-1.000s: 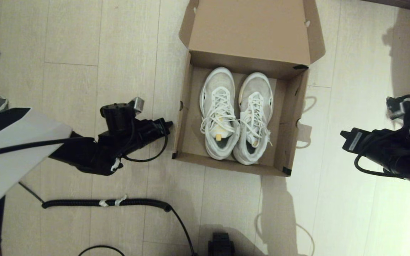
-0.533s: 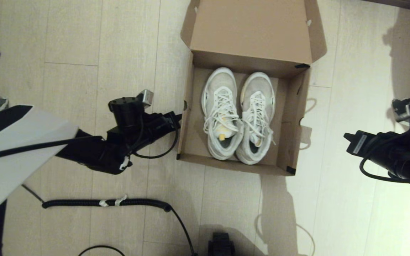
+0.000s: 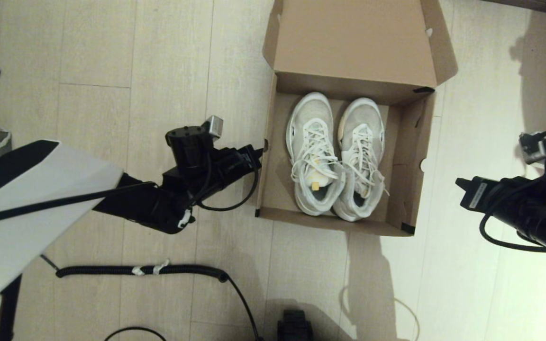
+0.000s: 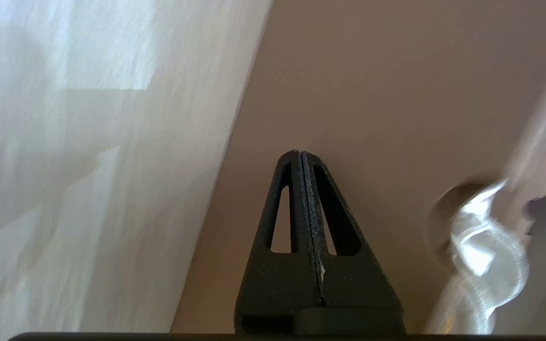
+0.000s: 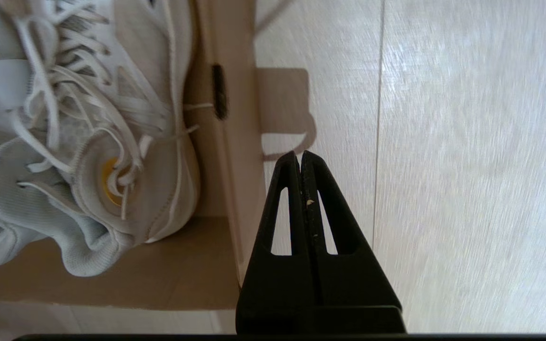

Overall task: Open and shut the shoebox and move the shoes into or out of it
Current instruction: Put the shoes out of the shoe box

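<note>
I see the box [image 3: 408,189] open on the floor [image 3: 126,57], lid [image 3: 353,38] folded back, shoes [image 3: 334,156] side by side inside with toes toward the lid. My left tool [image 3: 257,152], fingers pressed together, touches the box's left wall. My right tool [image 5: 300,158], also closed and empty, hangs over the floor beside the right wall.

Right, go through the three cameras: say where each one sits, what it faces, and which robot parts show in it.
Head view: up on the robot's head, looking down at the floor and the open shoebox with the shoes; both arms show.
Left wrist view: behind the shut left gripper, facing the shoebox's outer side wall.
Right wrist view: behind the shut right gripper, above the floor beside the shoebox.
Shared: shoebox and shoes in the head and right wrist views.
</note>
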Controlling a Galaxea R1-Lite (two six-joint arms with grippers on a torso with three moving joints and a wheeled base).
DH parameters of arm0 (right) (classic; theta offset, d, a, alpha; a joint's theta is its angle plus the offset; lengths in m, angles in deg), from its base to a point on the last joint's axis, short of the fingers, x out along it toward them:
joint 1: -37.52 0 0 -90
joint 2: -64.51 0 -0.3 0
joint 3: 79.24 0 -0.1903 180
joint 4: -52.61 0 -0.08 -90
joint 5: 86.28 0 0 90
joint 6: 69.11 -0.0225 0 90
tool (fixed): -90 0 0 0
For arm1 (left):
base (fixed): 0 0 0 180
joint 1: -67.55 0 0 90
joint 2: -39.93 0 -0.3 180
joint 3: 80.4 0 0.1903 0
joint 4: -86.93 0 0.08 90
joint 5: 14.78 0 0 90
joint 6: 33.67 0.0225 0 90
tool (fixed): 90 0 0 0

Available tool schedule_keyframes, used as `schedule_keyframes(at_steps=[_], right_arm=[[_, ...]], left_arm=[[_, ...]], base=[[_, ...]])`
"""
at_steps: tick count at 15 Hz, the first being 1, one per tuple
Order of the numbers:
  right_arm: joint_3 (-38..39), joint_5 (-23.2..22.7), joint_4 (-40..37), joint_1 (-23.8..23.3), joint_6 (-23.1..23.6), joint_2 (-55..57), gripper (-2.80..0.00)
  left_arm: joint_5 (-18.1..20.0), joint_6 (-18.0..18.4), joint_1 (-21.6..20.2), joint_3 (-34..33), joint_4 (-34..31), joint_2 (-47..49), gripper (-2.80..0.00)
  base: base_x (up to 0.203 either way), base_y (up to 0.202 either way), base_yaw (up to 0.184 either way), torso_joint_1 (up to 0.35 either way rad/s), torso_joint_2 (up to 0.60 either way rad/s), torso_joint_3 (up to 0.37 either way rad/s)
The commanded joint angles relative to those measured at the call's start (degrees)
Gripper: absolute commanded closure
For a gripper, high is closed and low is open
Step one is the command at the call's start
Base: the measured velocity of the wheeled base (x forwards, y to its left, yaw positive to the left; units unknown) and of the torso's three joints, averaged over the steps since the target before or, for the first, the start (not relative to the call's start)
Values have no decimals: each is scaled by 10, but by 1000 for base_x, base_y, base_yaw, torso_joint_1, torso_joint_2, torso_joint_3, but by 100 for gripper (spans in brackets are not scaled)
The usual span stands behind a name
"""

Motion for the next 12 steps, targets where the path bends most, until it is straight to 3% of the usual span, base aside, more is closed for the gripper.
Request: schedule_keyframes(at_steps=[1, 5, 6, 8, 12], right_arm=[[-12, -1, 3, 12, 13, -5, 0], [-63, -2, -2, 121, -11, 4, 0], [-72, -1, -2, 147, -21, 17, -280], [-90, 6, -1, 193, -30, 45, -280], [-109, 92, 1, 277, -17, 93, -280]], left_arm=[[-7, -2, -10, -32, 5, -17, 0], [-9, -1, -68, -113, 7, -88, 0], [-9, -1, -80, -131, 8, -105, 0], [-9, -1, -89, -163, 13, -123, 0], [-9, -1, -89, -176, 18, -132, 0]], base=[[0, 0, 0, 0, 0, 0], [0, 0, 0, 0, 0, 0], [0, 0, 0, 0, 0, 0], [0, 0, 0, 0, 0, 0], [0, 0, 0, 0, 0, 0]])
